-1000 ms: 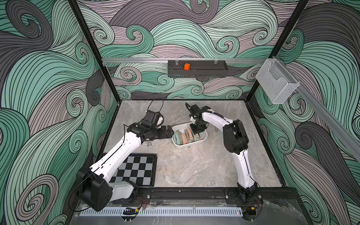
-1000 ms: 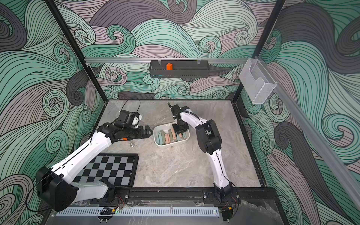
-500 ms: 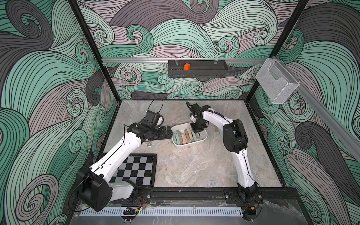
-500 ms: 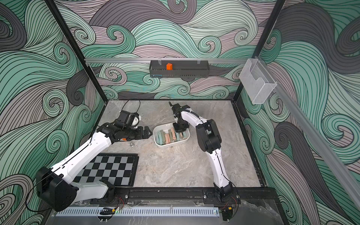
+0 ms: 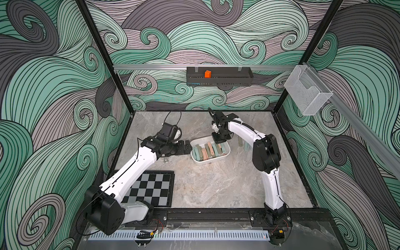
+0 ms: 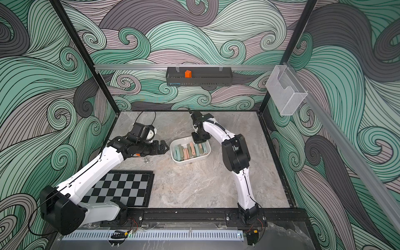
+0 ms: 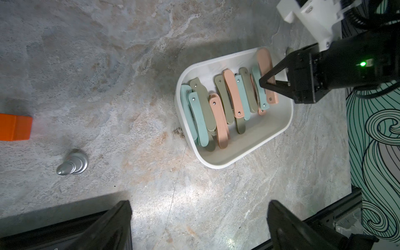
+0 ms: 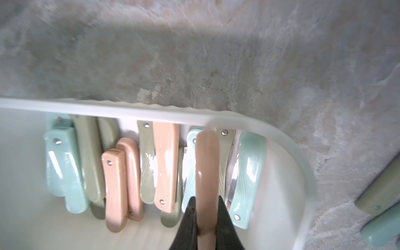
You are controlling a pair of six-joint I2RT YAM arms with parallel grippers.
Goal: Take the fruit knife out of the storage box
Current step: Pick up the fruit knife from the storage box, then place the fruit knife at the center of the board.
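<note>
The right gripper (image 8: 205, 198) has closed over the last second and now pinches a pink folding fruit knife (image 8: 206, 162) by its edges. The knife is above the white storage box (image 7: 249, 149), at its 1 o'clock corner. The box sits just toward 12 o'clock of the table (image 5: 216, 184) centre, with the other knives (image 7: 216, 112) lying in it. The left gripper (image 7: 199, 203) hovers spread wide at the box's 9 o'clock side.

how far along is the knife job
Done: an olive knife and a teal knife already lie on the table outside the storage box. In hand: the right gripper is shut on a pink knife, now lifted above the box. Left: laying it on the table; many other knives sit inside. The left gripper is open beside the box.
</note>
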